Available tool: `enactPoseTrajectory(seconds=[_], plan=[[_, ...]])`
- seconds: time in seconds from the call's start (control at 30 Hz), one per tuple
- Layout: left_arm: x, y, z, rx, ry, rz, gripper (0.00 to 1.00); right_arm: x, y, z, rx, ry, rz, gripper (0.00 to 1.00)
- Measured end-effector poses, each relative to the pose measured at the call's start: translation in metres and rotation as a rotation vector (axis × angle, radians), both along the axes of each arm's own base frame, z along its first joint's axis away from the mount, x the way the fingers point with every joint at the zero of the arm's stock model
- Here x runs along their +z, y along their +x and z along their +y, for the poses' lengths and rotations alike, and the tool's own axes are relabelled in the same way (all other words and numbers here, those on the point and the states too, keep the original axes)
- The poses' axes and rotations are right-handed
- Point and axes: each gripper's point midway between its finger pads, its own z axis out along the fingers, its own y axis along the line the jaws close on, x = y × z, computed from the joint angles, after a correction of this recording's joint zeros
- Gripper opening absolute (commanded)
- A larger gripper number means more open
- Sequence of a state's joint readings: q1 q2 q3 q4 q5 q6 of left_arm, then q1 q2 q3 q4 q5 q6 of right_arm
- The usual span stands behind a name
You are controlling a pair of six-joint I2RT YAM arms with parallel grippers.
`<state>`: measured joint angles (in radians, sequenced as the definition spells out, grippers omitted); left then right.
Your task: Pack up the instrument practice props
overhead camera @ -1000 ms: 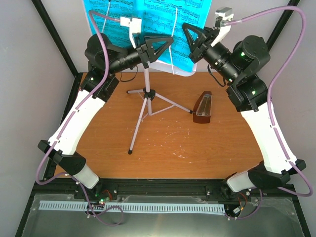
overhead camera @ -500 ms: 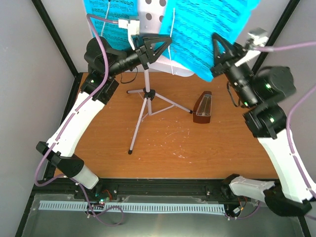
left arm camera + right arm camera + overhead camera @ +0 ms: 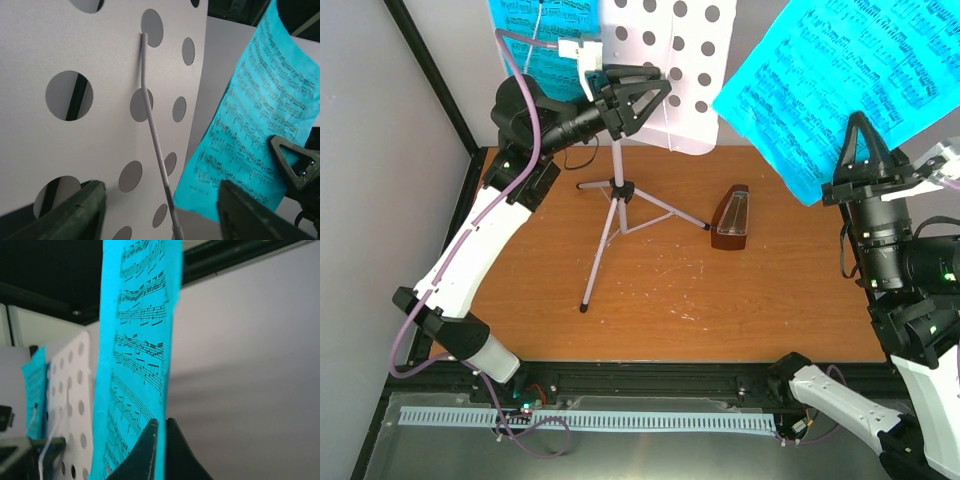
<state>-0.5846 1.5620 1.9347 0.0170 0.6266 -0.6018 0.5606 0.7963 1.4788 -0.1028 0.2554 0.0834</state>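
Over on the right side of the rig, the right gripper (image 3: 861, 125) is pinched shut on the lower edge of a cyan sheet-music page printed in black (image 3: 840, 60). It's held up in the air, well apart from the silvery tripod music stand with the hole-perforated desk (image 3: 665, 60). The left gripper (image 3: 645, 100) is up at that desk with its jaws apart, gripping nothing. A second cyan page (image 3: 535, 25) sits at the desk's other end, and the brown pyramid metronome with the clear front cover (image 3: 730, 218) stands on the wooden table (image 3: 670, 300) near the tripod's feet.

What worries me: the page is held by one edge only, so a quick swing could crease it or let it slide out. Also, the left fingers straddle the thin wire page-holder (image 3: 152, 135). A sloppy close or pull could snag it and tip the stand toward the metronome.

The left wrist view shows that wire between the fingers, which is hard to make out from above. The right wrist view shows the pinch itself. Only the top view shows the metronome.
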Motion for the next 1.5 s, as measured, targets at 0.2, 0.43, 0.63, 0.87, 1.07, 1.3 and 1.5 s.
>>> enactPoseTrajectory(seconds=[0.2, 0.43, 0.63, 0.87, 1.07, 1.3, 1.5], plan=[[-0.011, -0.033, 0.008, -0.064, 0.043, -0.069, 0.89, -0.048, 0.008, -0.011, -0.063, -0.029, 0.151, 0.03], [-0.052, -0.117, 0.042, -0.18, 0.075, -0.209, 0.92, -0.15, 0.013, -0.02, -0.062, 0.033, 0.397, 0.03], [-0.144, -0.127, 0.047, -0.206, 0.157, -0.068, 0.88, -0.279, 0.023, -0.006, 0.016, 0.142, 0.669, 0.03], [-0.298, -0.089, 0.045, -0.077, 0.334, 0.324, 0.9, -0.414, 0.028, 0.01, 0.073, 0.321, 0.938, 0.03], [-0.338, -0.065, 0.053, 0.051, 0.384, 0.458, 0.91, -0.506, 0.024, 0.012, 0.028, 0.488, 1.149, 0.03], [-0.356, -0.032, 0.075, 0.148, 0.381, 0.544, 0.91, -0.537, 0.015, -0.006, -0.106, 0.664, 1.243, 0.03], [-0.368, -0.013, 0.089, 0.209, 0.383, 0.585, 0.91, -0.546, 0.012, -0.02, -0.2, 0.78, 1.247, 0.1]])
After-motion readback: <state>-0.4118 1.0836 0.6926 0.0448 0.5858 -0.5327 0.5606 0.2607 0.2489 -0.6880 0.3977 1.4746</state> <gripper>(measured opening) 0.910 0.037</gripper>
